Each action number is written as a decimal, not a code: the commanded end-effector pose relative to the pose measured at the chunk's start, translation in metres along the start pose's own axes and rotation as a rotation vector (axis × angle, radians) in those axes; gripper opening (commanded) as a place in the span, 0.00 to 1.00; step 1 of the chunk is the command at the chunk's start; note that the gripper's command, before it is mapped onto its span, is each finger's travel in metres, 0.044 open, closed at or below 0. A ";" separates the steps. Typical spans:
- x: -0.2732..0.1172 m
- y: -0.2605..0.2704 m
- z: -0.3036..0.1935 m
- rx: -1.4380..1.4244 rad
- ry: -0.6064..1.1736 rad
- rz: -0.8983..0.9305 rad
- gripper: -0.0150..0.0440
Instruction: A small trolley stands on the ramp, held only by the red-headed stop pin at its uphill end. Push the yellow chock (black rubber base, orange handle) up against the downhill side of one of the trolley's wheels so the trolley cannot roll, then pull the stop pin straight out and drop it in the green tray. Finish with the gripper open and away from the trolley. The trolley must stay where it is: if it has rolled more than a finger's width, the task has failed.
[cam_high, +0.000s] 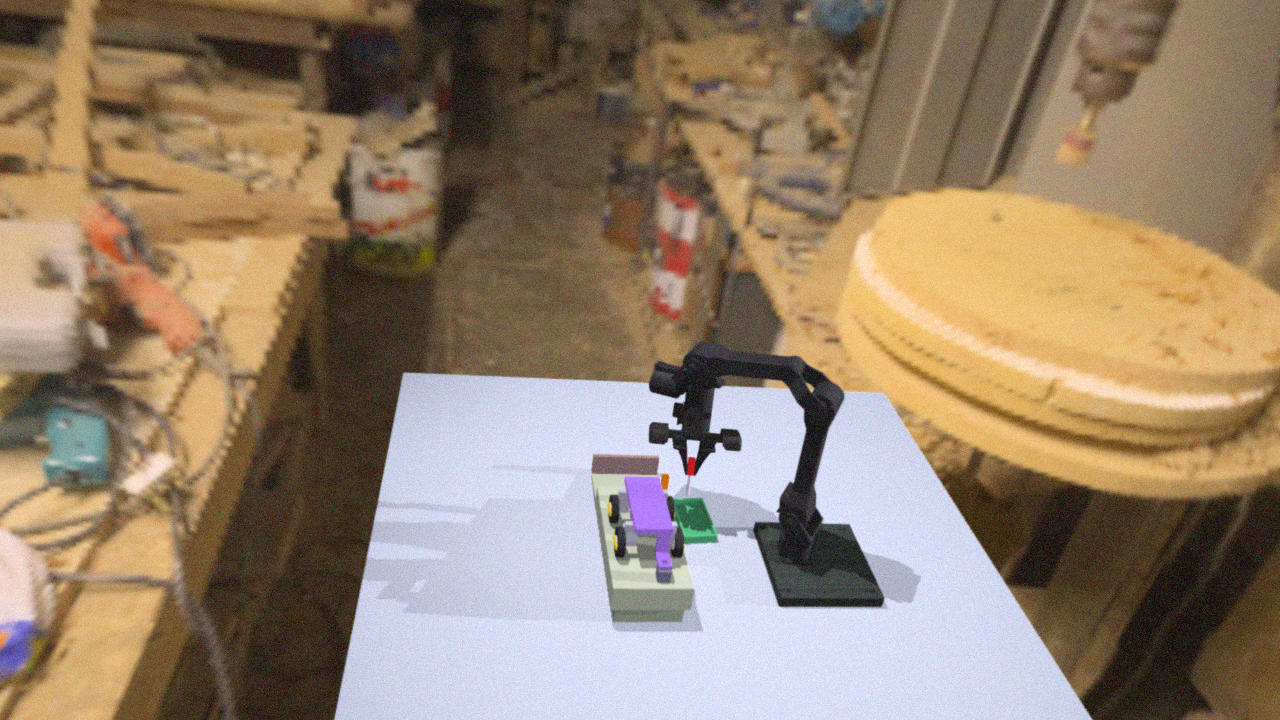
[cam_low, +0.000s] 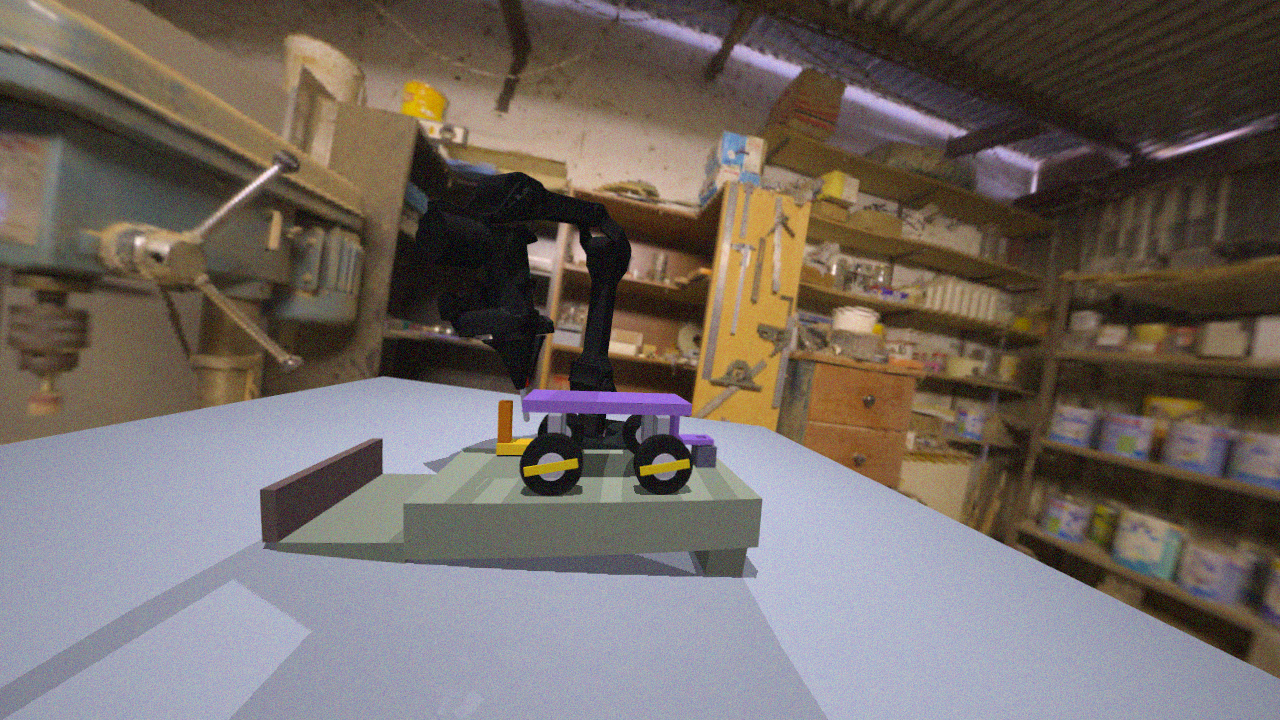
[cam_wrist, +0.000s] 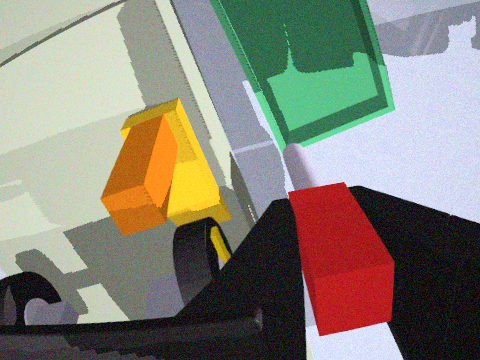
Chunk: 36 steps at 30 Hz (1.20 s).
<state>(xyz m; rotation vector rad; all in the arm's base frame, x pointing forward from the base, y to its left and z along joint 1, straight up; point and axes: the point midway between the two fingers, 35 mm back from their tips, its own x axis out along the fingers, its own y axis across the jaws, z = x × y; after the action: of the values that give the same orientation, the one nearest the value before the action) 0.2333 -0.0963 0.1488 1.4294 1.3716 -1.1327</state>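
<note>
The claw (cam_high: 691, 467) (cam_low: 523, 386) (cam_wrist: 318, 210) grips the stop pin (cam_high: 691, 466) (cam_low: 526, 414) (cam_wrist: 342, 250) by its red head, near the green tray (cam_high: 707, 540) (cam_wrist: 325, 95). The yellow chock (cam_high: 665, 481) (cam_low: 505, 425) (cam_wrist: 192, 187) sits at a trolley wheel (cam_high: 671, 509) (cam_low: 547, 428) (cam_wrist: 192, 262). Pin disposal is in hand; next, centre over the tray, then release.

The trolley (cam_high: 648, 505) (cam_low: 606, 402) is showing a plain purple deck mid-frame in the exterior view, its black wheels (cam_low: 551, 463) (cam_wrist: 192, 260) wearing yellow bars; lower right in the wrist view, the stop pin (cam_high: 691, 466) (cam_wrist: 345, 250) is showing a solid red head.

Pale blue table (cam_high: 501, 662) (cam_low: 358, 626). On it: grey-green ramp (cam_high: 651, 598) (cam_low: 581, 528), green tray (cam_high: 703, 540) (cam_wrist: 345, 121) just beside ramp, black base plate (cam_high: 827, 582) farther over.
</note>
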 end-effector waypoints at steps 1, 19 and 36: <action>-0.001 -0.001 -0.001 0.127 -0.029 0.016 0.25; 0.000 -0.002 -0.005 0.674 -0.121 0.074 0.25; 0.000 -0.002 -0.008 1.189 -0.182 0.176 0.25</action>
<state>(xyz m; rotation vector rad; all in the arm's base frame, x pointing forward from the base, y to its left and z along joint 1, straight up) 0.2327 -0.0889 0.1494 2.0209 0.4696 -1.9775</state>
